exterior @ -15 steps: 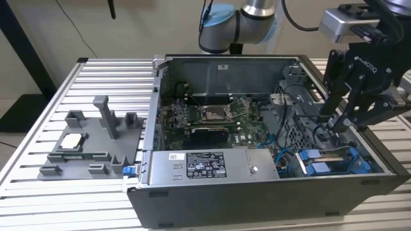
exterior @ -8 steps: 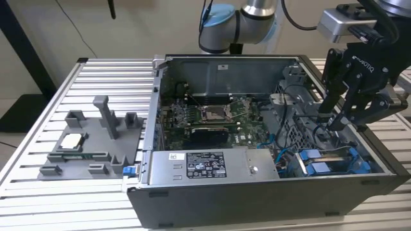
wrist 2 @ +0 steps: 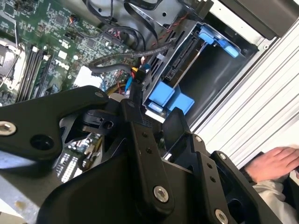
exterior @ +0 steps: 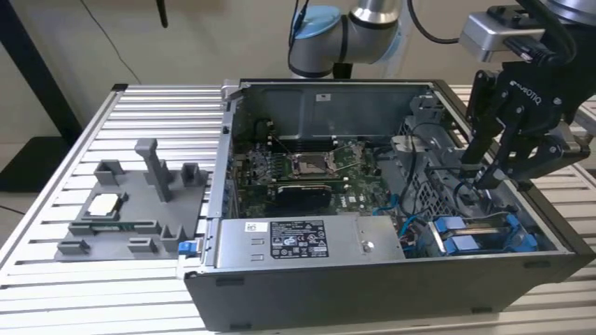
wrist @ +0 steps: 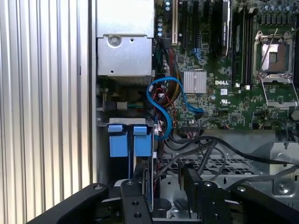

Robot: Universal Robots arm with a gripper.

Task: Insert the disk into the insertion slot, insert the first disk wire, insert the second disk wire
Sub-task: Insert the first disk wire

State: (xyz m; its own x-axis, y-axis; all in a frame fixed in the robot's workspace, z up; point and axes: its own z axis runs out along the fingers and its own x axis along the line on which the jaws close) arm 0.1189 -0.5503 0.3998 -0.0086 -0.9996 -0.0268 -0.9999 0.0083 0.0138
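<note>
My gripper (exterior: 489,174) hangs inside the open computer case over the dark grey drive cage (exterior: 507,209), which holds the insertion slot. Its fingers stand apart, open, with nothing clamped between them in both wrist views (wrist 2: 154,109) (wrist: 163,184). Blue carrier tabs (wrist: 142,140) of two framed units sit side by side in the cage (wrist 2: 210,79). I cannot tell which unit is the disk. A silver disk edge (wrist 2: 196,53) shows in one bay. A black plug with coloured wires (wrist 2: 136,77) lies just past one fingertip (wrist 2: 133,105). Black cables (wrist: 205,149) run towards the cage.
Thin blue cables (wrist: 163,100) loop beside the motherboard (exterior: 308,167). The power supply (exterior: 298,241) fills the case front. A grey fixture (exterior: 130,209) stands on the slatted table at the exterior view's left. A person's hand (wrist 2: 275,163) rests on the table outside the case.
</note>
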